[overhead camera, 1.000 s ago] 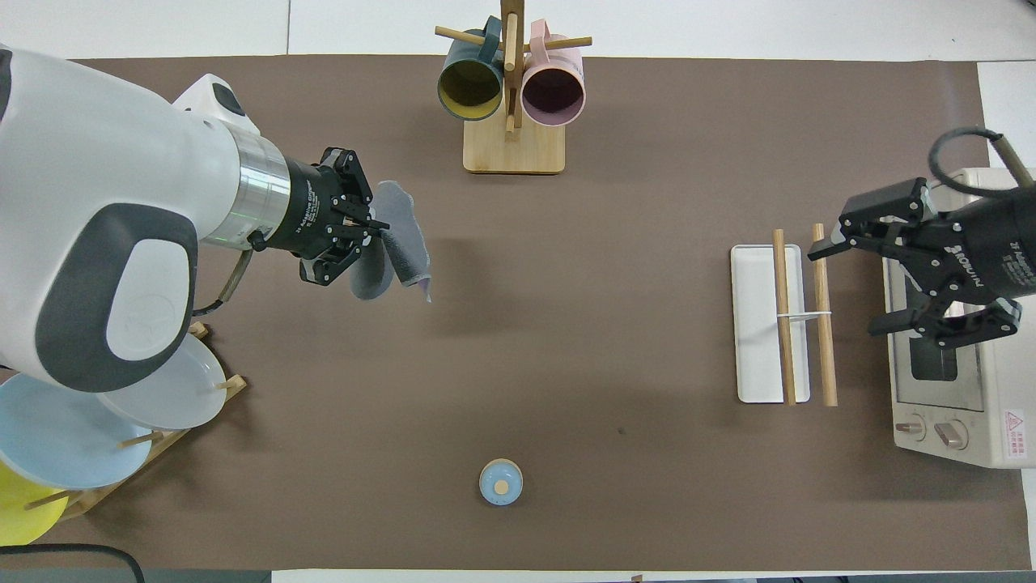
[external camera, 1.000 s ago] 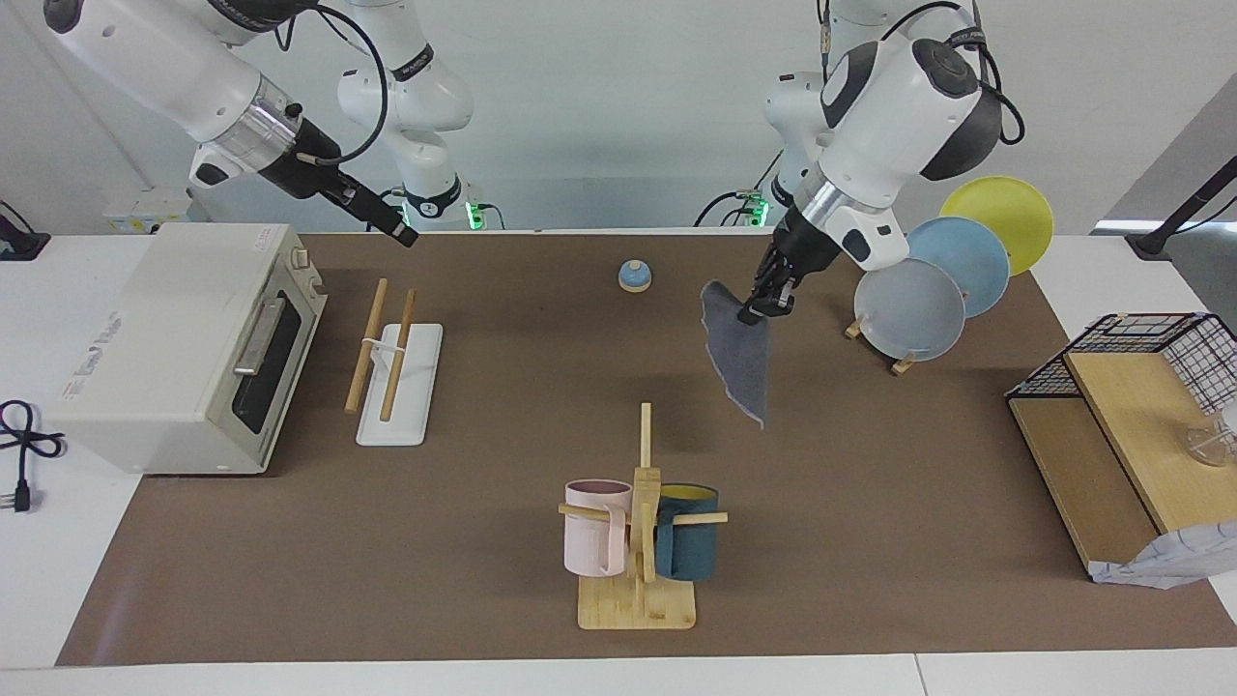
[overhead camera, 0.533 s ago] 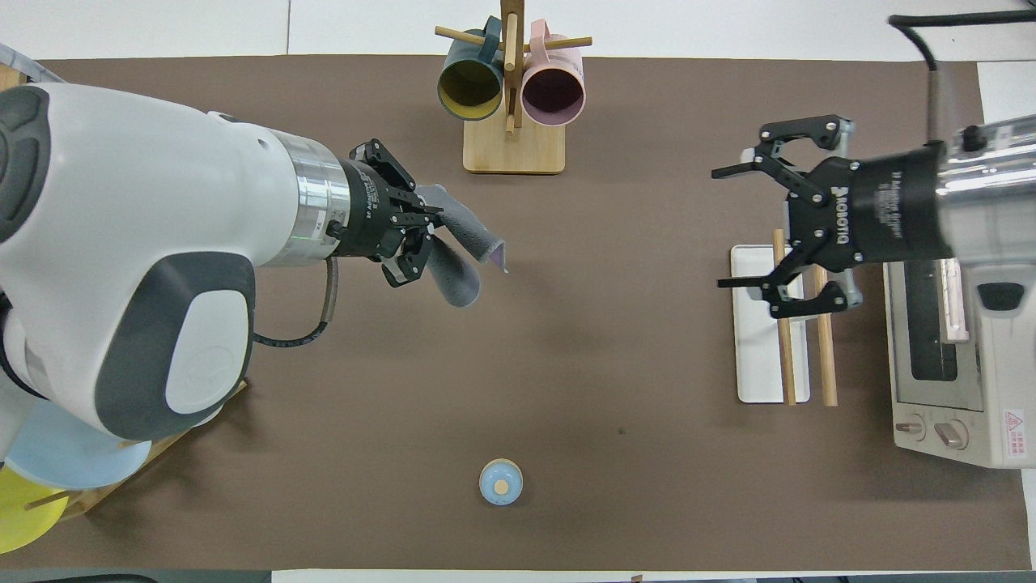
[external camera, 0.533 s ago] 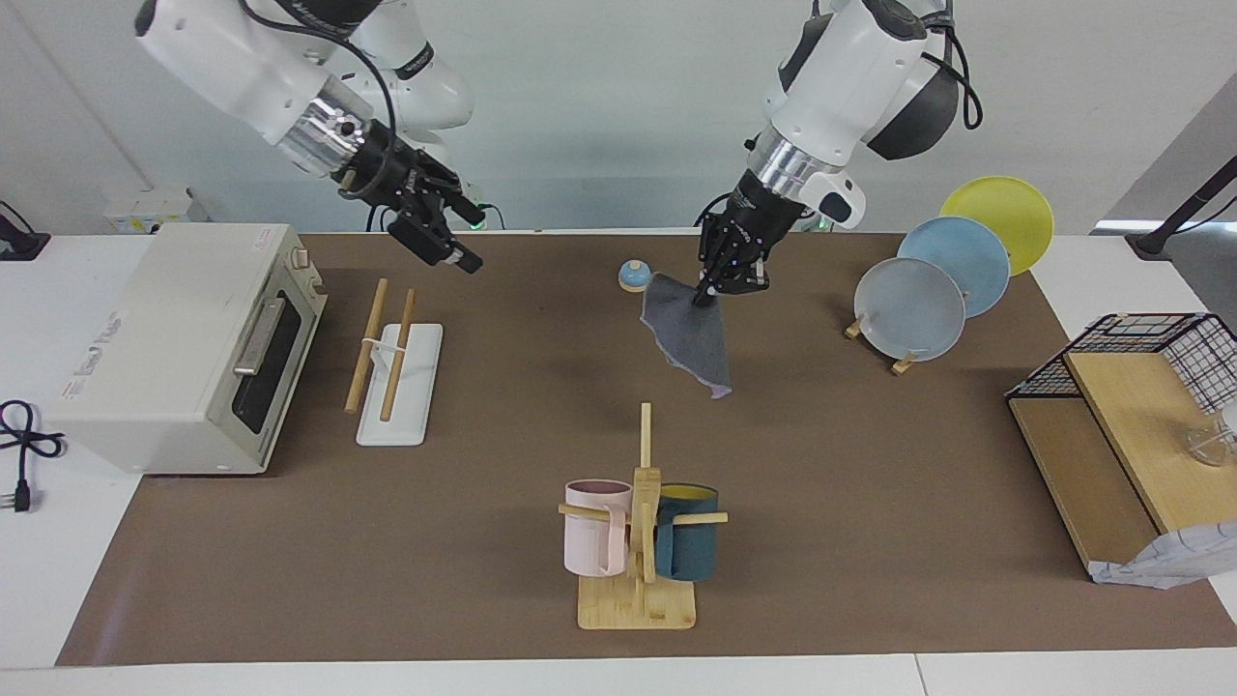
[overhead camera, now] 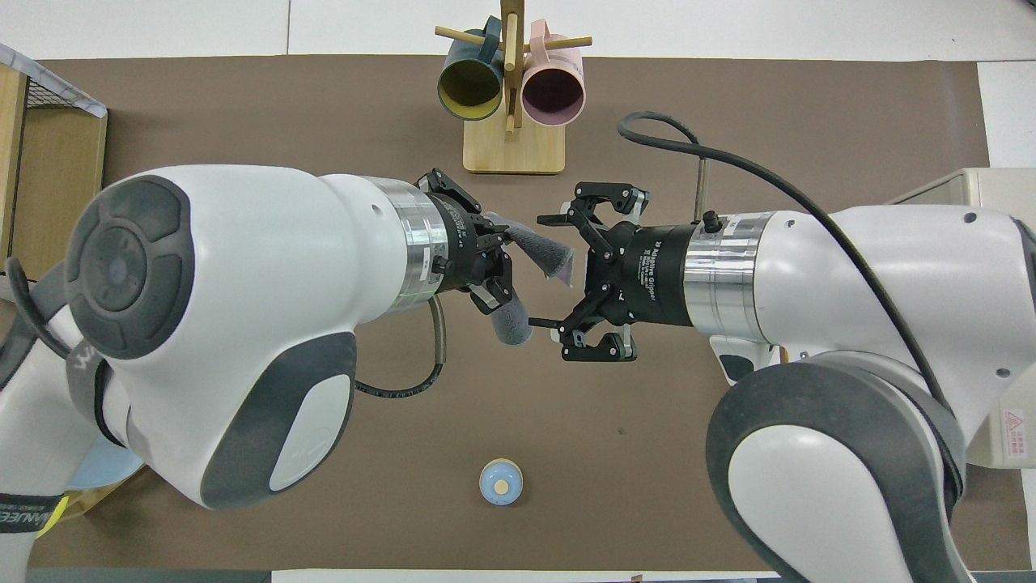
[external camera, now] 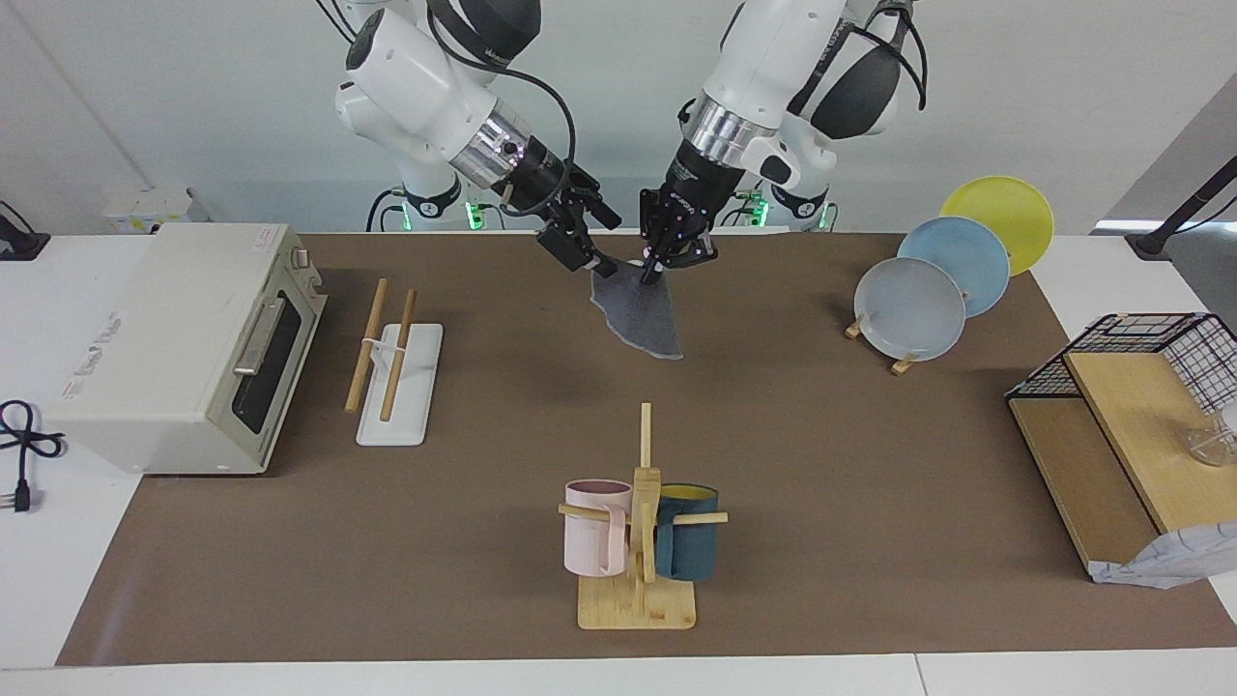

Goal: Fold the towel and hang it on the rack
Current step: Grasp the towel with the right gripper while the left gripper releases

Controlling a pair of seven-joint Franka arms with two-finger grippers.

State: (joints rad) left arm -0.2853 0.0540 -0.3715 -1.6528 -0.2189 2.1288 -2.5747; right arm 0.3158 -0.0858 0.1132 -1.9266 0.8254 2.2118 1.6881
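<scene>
Both pincers have met mid-table around the towel [external camera: 640, 315]

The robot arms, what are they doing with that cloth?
The left gripper is shut on one corner of the towel, dangling it above the table. The right gripper is open right beside it, maybe about to grab it too. The rack sits by the toaster oven, with nothing on it yet.

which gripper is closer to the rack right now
Right. The right gripper hangs open over the middle of the table beside the towel, on the rack's side. The left gripper, shut on the towel's top edge, is farther from the rack.
</scene>
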